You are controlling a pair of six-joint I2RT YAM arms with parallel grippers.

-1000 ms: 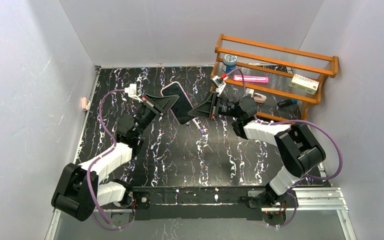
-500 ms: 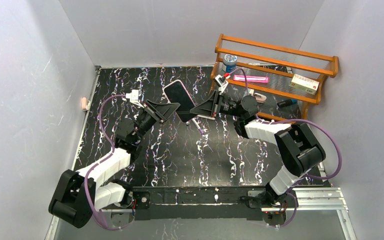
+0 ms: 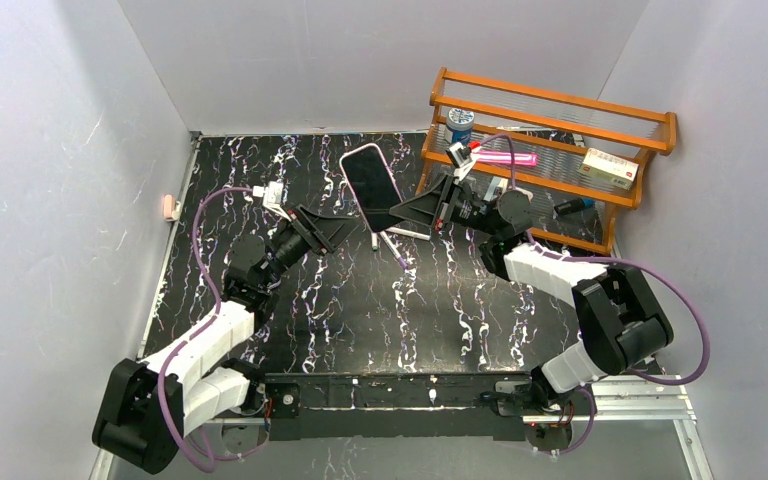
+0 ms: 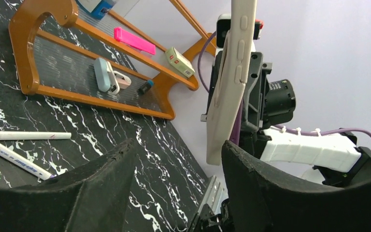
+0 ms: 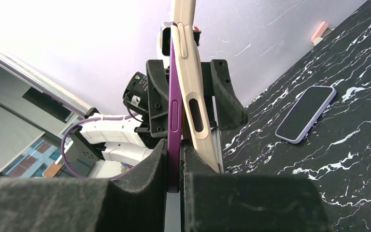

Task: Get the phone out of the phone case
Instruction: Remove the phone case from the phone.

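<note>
1. Presently your right gripper [image 5: 175, 162] is pinched narrow on the purple phone [image 5: 173, 121], holding it screen-up above the table [image 3: 360, 320], near the wooden rack [image 3: 550, 110].
2. Note that the cream phone case [image 5: 189, 77] gapes away from the phone at the gripped end; farther up it appears seated.
3. Your left gripper [image 4: 176, 188] stands wide, holding nothing, just short of the case.
4. Close it on the case edge alone, clear of the phone, then peel steadily away while the right grip holds firm.
</note>
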